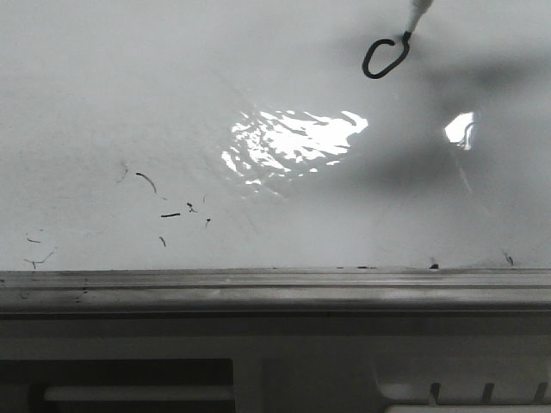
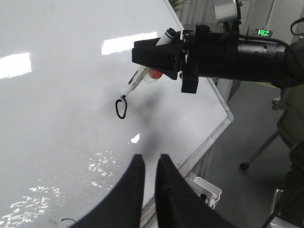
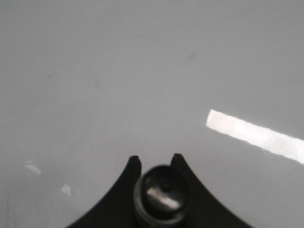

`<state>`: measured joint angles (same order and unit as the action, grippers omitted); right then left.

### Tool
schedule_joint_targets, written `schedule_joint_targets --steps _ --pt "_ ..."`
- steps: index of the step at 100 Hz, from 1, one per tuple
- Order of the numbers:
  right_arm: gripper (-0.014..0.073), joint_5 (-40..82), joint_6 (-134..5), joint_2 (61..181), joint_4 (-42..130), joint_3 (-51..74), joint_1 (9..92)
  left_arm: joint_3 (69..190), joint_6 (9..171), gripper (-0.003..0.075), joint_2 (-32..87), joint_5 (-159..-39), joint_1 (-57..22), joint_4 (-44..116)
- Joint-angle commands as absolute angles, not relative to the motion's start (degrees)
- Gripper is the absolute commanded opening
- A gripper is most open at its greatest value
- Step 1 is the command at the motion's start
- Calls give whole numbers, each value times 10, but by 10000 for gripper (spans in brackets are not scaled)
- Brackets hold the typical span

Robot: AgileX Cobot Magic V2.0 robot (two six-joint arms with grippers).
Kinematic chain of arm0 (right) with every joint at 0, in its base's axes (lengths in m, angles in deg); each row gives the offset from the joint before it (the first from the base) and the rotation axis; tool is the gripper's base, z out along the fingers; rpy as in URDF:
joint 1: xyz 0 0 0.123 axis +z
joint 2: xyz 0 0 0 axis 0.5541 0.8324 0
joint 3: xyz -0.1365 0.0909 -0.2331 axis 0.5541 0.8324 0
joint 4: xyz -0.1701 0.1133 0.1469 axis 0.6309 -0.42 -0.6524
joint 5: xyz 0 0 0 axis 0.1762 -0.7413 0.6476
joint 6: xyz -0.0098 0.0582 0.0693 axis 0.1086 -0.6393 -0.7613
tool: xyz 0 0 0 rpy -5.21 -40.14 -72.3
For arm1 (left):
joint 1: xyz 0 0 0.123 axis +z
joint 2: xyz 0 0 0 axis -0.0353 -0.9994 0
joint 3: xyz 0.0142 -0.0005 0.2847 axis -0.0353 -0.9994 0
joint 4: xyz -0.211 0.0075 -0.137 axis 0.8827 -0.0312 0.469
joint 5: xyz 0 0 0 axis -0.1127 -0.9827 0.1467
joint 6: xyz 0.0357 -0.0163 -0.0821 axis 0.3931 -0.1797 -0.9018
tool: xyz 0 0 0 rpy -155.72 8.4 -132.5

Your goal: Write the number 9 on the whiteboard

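The whiteboard (image 1: 215,77) fills the front view, glossy with a glare patch (image 1: 293,142). On it, at the upper right, is a small black marker loop (image 1: 385,58) of the number 9, with no tail under it. The marker pen's tip (image 1: 415,15) touches the loop's top. In the left wrist view my right gripper (image 2: 154,59) is shut on the marker pen (image 2: 140,80), its tip at the loop (image 2: 121,108). In the right wrist view the pen's dark round end (image 3: 160,194) sits between the right gripper's (image 3: 156,161) fingers. My left gripper (image 2: 151,164) is shut and empty, above the board (image 2: 57,118).
Small black scribbles (image 1: 172,211) mark the board's lower left. A grey metal ledge (image 1: 275,288) runs along the near edge. The left wrist view shows the board's frame edge (image 2: 211,135), a white plastic holder (image 2: 206,190) beside it, and floor with a chair wheel (image 2: 244,166).
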<state>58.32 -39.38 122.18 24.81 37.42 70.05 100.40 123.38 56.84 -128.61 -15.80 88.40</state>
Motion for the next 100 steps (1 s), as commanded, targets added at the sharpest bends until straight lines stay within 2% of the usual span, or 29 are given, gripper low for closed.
schedule_joint_targets --steps 1,9,17,36,49,60,67,77,82,88,100 --pt "-74 544 -382 1219 247 357 695 1021 1228 22 565 -1281 -155 913" --pt "-71 473 -382 1219 216 368 695 1021 1228 22 565 -1281 -155 913" --pt "-61 459 -382 1219 184 406 705 1021 1228 22 565 -1281 -155 913" --pt "-62 503 -382 1219 176 475 741 1021 1228 22 565 -1281 -155 913" --pt "-66 550 -382 1213 176 474 762 1021 1228 22 565 -1281 -155 912" --pt "-66 545 -382 1188 183 448 782 1020 1228 38 563 -1283 -155 912" --pt "-66 511 -382 1163 193 421 801 1016 1229 118 555 -1290 -155 899" --pt "-66 444 -382 1134 203 379 826 1013 1231 325 523 -1304 -160 893" --pt "-66 411 -382 1126 203 357 836 1013 1243 399 497 -1308 -166 904" --pt "-68 371 -382 1126 203 340 846 1013 1284 417 471 -1330 -174 930" --pt "-69 302 -382 1129 203 314 861 1013 1439 385 386 -1408 -209 1013"
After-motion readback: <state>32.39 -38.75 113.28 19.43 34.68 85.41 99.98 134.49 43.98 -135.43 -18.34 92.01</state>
